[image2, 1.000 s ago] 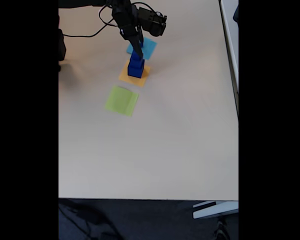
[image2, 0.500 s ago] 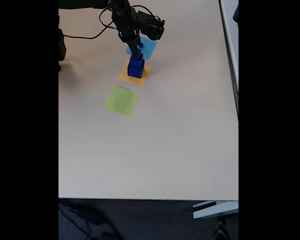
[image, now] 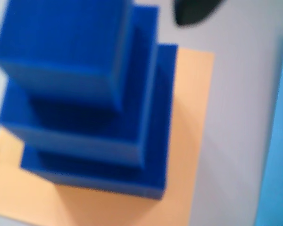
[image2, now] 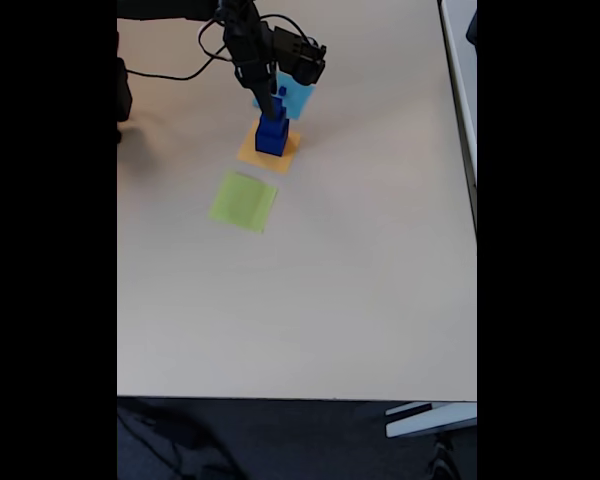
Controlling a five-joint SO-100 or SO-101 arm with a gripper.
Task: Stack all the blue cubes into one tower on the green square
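Blue cubes [image2: 271,135] stacked as stepped tower [image: 85,103] on orange square [image2: 285,152] near table [image2: 380,300] far edge, not green square [image2: 243,201]; gripper [image2: 279,98] at top cube, grip state unclear; next: probably regrip, shift cubes to green.

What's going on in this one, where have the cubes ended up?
The arm's gripper is right above a tower of three blue cubes, stepped from largest at the bottom to smallest on top. The tower stands on the orange-yellow square, not the green square, which lies bare nearer the camera in the fixed view. Whether the gripper holds the top cube is unclear.
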